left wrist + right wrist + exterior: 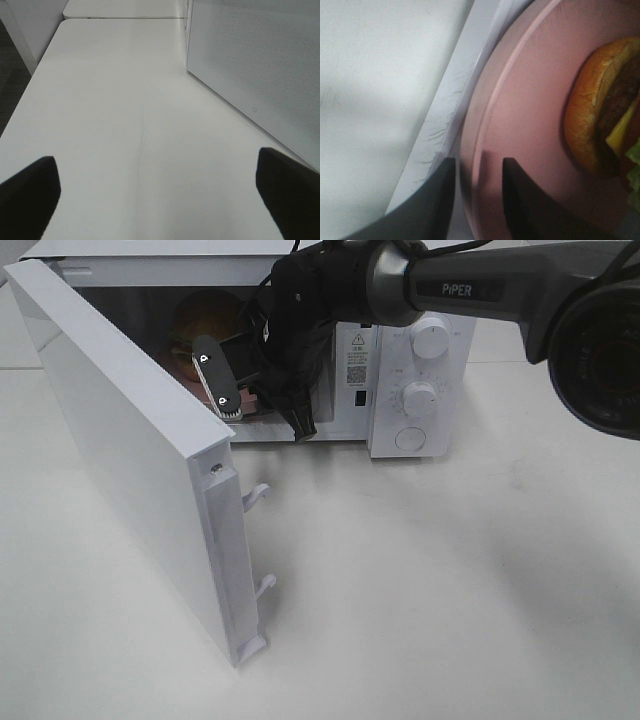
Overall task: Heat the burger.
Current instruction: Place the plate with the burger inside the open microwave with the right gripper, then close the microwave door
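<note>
The burger [585,115] sits on a pink plate [530,100] inside the microwave [395,430]; right gripper [479,167], jaws parted, straddles the plate rim (door [130,470] open, heating pending).

High camera: looks down, microwave [410,380] at 12 o'clock. Left wrist: low over table [125,125]. Right wrist: close on burger [585,115], shared with high.

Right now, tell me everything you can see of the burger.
The burger has a shiny golden-orange bun, a dark patty, a corner of yellow cheese and frilly green lettuce. It sits on the pink plate inside the open microwave. From the high camera only its domed top shows. Nothing but the plate touches it. The right gripper straddles the plate's rim, clear of the burger.
</note>
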Controlling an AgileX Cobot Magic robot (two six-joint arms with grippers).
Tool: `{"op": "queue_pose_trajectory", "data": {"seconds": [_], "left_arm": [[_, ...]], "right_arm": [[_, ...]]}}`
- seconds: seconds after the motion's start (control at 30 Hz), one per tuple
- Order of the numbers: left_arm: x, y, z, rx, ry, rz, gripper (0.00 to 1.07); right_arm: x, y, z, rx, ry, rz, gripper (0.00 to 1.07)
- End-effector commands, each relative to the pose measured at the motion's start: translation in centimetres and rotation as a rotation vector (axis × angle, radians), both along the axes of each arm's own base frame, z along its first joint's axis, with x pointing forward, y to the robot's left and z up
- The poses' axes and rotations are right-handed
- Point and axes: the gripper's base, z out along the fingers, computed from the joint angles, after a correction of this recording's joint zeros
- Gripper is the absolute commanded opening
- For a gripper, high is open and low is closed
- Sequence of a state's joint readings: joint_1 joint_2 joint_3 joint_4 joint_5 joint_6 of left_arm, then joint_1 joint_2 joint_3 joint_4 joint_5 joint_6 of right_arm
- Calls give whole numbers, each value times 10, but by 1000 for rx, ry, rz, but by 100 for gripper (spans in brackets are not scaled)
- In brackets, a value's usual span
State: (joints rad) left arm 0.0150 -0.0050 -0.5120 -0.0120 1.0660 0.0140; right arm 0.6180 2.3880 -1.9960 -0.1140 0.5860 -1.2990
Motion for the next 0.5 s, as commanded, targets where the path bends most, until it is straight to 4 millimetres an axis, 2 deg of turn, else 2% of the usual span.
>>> {"op": "queue_pose_trajectory", "data": {"seconds": [0.03, 0.23, 0.3, 0.4, 0.5], "left_arm": [[-3, 0, 1, -1, -17, 2, 102], [-3, 0, 1, 0, -17, 1, 102], [-3, 0, 1, 0, -17, 1, 102], [-3, 0, 1, 0, -17, 1, 102], [-3, 0, 1, 1, -17, 1, 102]], "right_arm": [[-2, -1, 4, 34, 30, -32, 44], [-10, -4, 2, 46, 47, -36, 52], [-16, -8, 10, 78, 19, -43, 60], [-18, -10, 13, 91, 12, -48, 62], [-25, -19, 16, 142, 19, -83, 66]]}}
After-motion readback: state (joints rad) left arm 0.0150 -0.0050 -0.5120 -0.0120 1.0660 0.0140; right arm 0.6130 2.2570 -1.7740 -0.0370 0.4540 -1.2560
